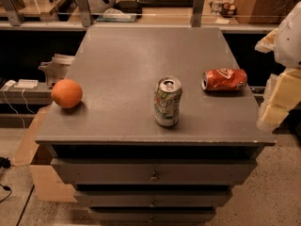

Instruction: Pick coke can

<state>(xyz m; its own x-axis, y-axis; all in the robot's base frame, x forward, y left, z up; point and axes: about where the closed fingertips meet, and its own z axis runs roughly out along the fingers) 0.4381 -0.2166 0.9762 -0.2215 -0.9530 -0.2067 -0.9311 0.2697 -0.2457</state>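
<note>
The coke can [225,79] is red-orange with white script and lies on its side at the right of the grey cabinet top [131,60], silver top facing left. A white-and-green can [167,101] stands upright near the middle front. My gripper [277,98] shows as a pale yellowish and white shape at the right frame edge, to the right of the coke can and beside the cabinet's right edge. It holds nothing that I can see.
An orange [67,93] sits at the cabinet top's left edge. The cabinet has drawers [153,172] below. A cardboard box [40,173] stands on the floor at the left. Desks with clutter [117,8] run along the back.
</note>
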